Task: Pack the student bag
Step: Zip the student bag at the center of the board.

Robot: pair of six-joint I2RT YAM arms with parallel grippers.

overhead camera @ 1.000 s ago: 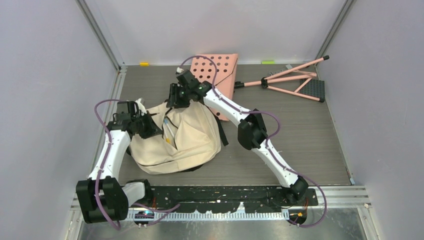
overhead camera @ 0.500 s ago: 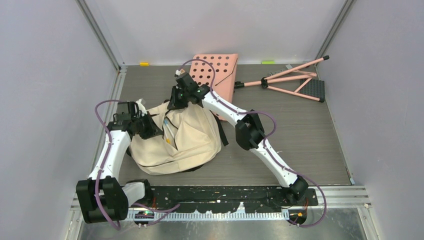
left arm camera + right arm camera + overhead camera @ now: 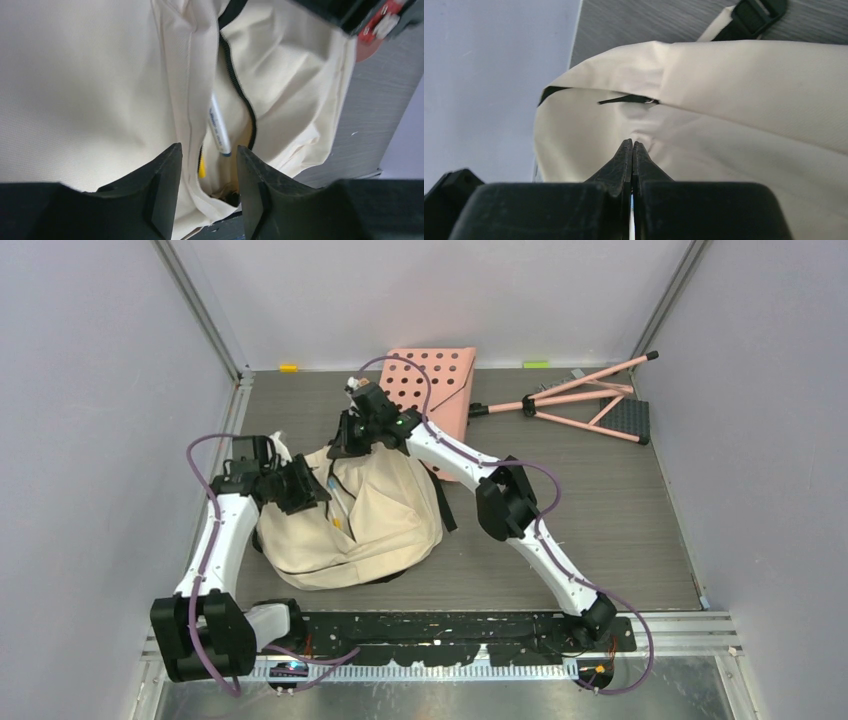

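Firstly, from above. On the grey surface (image 3: pixel 600 520), left of centre, between the two arms: the student bag (image 3: pixel 370 520), cream, slumped, with the opening turned to the left. At its left edge, the left fingers (image 3: pixel 300 488); at its far top edge, the right fingers (image 3: pixel 345 445). Beyond the bag, near the back wall, a pink perforated board (image 3: pixel 445 375). To the right of the board, well apart from the bag, a pink folding stand (image 3: pixel 585 400), lying flat.

Next, from the left wrist. Left fingers (image 3: pixel 162 190) released, standing apart, gripping nothing, just over the open mouth of the bag. Seen in the gap between them: the black zipper (image 3: pixel 240 90) running down, a white pen (image 3: pixel 218 125) inside the bag, and beside it a small yellow item (image 3: pixel 201 169), too hidden to name.

Lastly, from the right wrist. Right fingers (image 3: pixel 616 165) clenched, tips pressed together against a small pucker in the cream fabric of the bag. Cloth caught between them or not: cannot tell. Just beyond the tips, a black zipper pull (image 3: pixel 629 99), flat on the fabric. Further away, a black buckle (image 3: pixel 751 12) over the bare surface.
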